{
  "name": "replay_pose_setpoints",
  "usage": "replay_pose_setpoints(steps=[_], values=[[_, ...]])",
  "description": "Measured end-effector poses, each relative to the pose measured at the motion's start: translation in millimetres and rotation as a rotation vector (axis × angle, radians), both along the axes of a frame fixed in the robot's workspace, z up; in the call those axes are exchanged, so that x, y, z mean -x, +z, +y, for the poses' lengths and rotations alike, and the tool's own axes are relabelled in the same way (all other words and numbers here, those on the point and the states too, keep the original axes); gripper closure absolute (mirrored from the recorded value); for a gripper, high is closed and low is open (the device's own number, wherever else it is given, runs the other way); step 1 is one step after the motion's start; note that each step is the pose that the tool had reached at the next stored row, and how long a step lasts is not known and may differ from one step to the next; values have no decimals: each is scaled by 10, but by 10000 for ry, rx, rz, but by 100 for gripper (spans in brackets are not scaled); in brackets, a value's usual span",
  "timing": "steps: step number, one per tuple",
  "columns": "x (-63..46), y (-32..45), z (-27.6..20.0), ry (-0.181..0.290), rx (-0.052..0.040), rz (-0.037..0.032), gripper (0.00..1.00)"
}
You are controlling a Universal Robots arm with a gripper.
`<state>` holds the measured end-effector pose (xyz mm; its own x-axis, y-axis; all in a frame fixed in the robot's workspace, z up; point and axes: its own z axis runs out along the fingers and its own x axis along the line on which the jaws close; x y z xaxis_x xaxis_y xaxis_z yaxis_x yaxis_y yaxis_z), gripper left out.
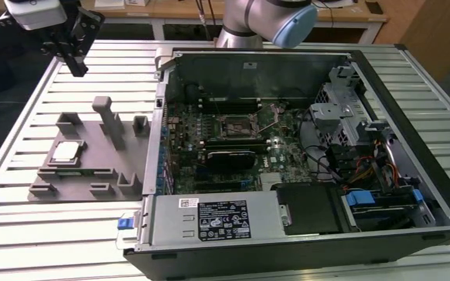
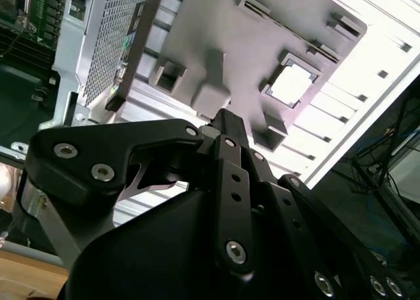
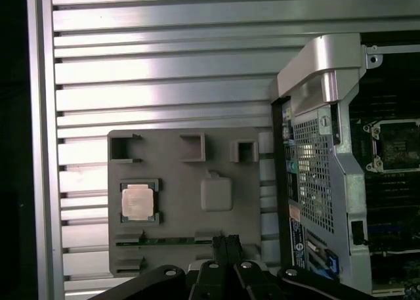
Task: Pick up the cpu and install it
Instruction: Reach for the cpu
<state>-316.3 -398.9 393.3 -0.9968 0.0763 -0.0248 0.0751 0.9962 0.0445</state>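
Observation:
The cpu (image 1: 66, 151) is a small silvery square lying flat in a pocket of the grey holder tray (image 1: 100, 175), at the exterior view's left. Both wrist views show the cpu (image 3: 138, 201) (image 2: 291, 83) from above, seated in its frame on the tray (image 3: 170, 175). My gripper (image 1: 77, 70) hangs high over the slatted table, behind the tray and well clear of the cpu. Its black fingers (image 3: 221, 242) sit together, shut on nothing. The open cpu socket (image 1: 241, 124) lies on the motherboard inside the computer case, also seen as a socket (image 3: 399, 144) in the first wrist view.
The open computer case (image 1: 412, 70) fills the exterior view's middle and right, with a power supply (image 1: 217, 219) at the front and drive bays (image 1: 350, 117) at the right. Upright grey posts (image 1: 108, 120) stand on the tray. The slatted metal table (image 1: 45, 234) surrounds it all.

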Motion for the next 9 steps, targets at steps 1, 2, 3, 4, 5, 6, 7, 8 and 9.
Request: replay_pose_setpoints(steps=[1, 2, 3, 4, 5, 6, 7, 8, 9], values=[[22, 0, 0, 0, 0, 0, 89], [43, 1, 0, 0, 1, 1, 89], [64, 0, 0, 0, 1, 0, 89], [85, 1, 0, 1, 1, 1, 89], [106, 0, 0, 0, 0, 0, 89], [128, 0, 0, 0, 0, 0, 89], [148, 0, 0, 1, 0, 0, 89], [169, 0, 0, 1, 0, -1, 89], [192, 0, 0, 0, 0, 0, 89]])
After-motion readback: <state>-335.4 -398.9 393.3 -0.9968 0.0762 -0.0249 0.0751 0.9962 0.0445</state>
